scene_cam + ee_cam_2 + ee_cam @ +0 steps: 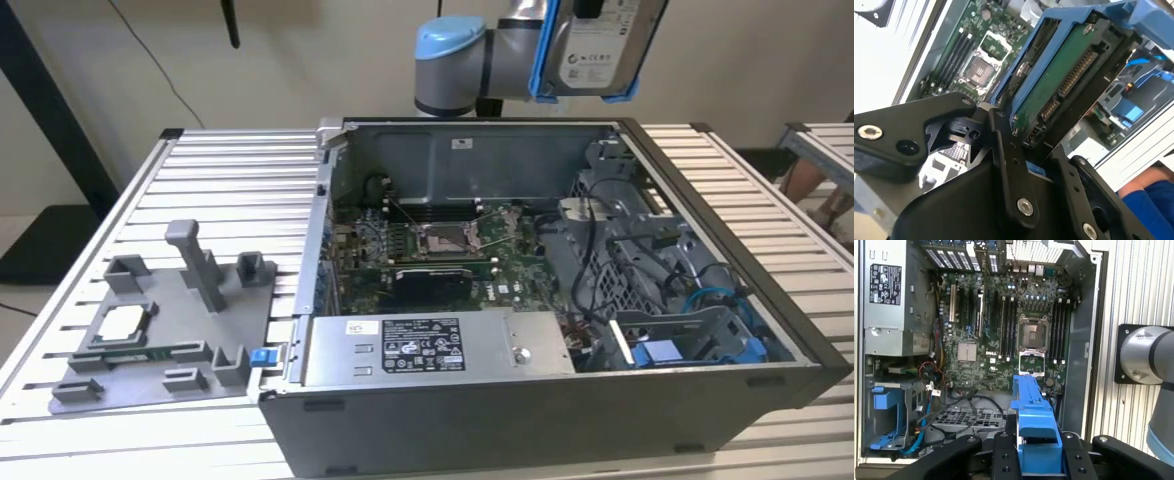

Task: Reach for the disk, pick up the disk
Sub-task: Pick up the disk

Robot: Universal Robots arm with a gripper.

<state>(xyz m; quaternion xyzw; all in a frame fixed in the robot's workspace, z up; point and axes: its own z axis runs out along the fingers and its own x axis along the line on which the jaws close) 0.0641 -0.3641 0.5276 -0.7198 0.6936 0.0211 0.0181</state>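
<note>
Disk: silver-grey hard drive with a white label and blue plastic rails [594,45], hanging up high above the back wall of the case, well clear of everything inside. In the second wrist view [1064,85] you can see its green circuit-board underside and connector.
Pincer: black gripper [1029,145], fingers clamped on the drive's end, one either side. Same grip in the first wrist view [1036,450], blue rail poking out between the fingers.
Fixture: grey plastic holder with posts and slots [167,325], on the slatted metal table [240,170] at the exterior view's left, with a small square silver chip [123,322] sitting in it.
Case: open grey computer tower [534,300] lying on its side in the middle, green motherboard [434,250] exposed, silver power supply box [427,350] along the near edge.
Caddy: blue plastic piece [667,355] in the drive bay towards the exterior view's right, cables around it.
Arm: grey robot arm with a blue-capped joint [461,60], reaching in from behind the case, wrist raised over the rear wall.
</note>
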